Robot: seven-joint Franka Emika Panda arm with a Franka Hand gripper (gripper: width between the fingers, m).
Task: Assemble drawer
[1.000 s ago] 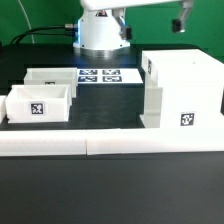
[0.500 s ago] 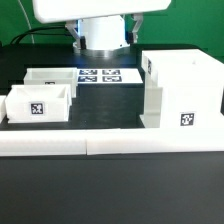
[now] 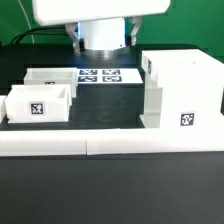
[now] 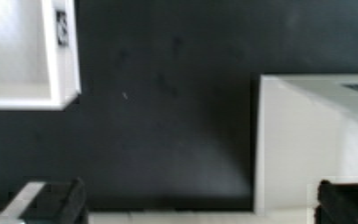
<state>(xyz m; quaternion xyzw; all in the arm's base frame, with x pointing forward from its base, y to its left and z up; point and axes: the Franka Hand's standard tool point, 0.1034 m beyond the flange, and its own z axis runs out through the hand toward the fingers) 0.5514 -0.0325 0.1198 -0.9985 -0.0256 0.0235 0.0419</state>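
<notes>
The tall white housing stands at the exterior view's right, with a tag on its front. Two open-top white trays sit at the left: the front tray and the rear tray. In the wrist view one tray and the housing lie apart, with dark table between them. My gripper is open and empty above that gap; its dark fingers stand wide apart. In the exterior view the white arm body shows; the gripper's fingers are in sight below it.
The marker board lies flat at the back centre, in front of the robot base. A long low white border wall runs along the front of the parts.
The arm's white body has swung into the top of the exterior view. The housing and both trays have not moved.
</notes>
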